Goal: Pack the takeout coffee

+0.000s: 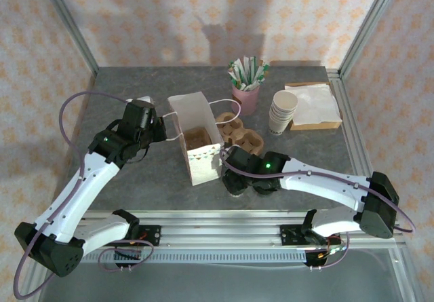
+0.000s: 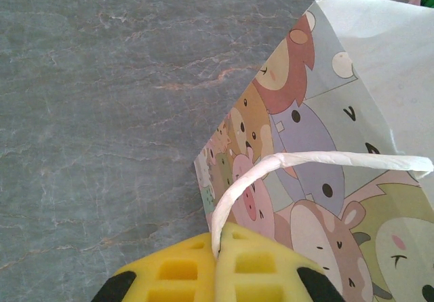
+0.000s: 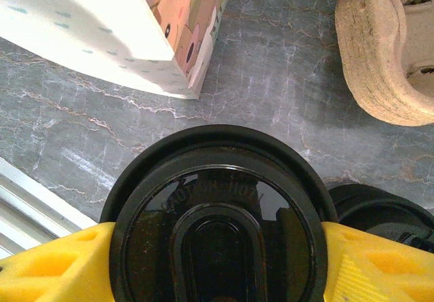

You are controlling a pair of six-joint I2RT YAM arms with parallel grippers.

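The takeout coffee [image 3: 215, 227] stands on the grey table, its round black lid facing up, just off the near right corner of the paper bag [image 1: 196, 139]. My right gripper [image 3: 217, 248] comes down over it, with a yellow pad pressed against each side of the lid; from above the gripper [image 1: 237, 178] hides most of the cup. The white bag stands upright and open, and its cartoon-animal side [image 2: 319, 132] shows in the left wrist view. My left gripper [image 2: 220, 248] is shut on the bag's white twisted handle [image 2: 325, 159] at the bag's left [image 1: 161, 127].
A second black lid [image 3: 390, 214] lies right beside the coffee. A brown pulp cup carrier [image 1: 239, 134] sits behind, its edge close [image 3: 380, 51]. Farther back stand a pink cup of sachets [image 1: 246, 88], stacked cream cups [image 1: 283, 112] and a napkin tray [image 1: 313, 105]. The metal rail [image 3: 27, 200] runs nearby.
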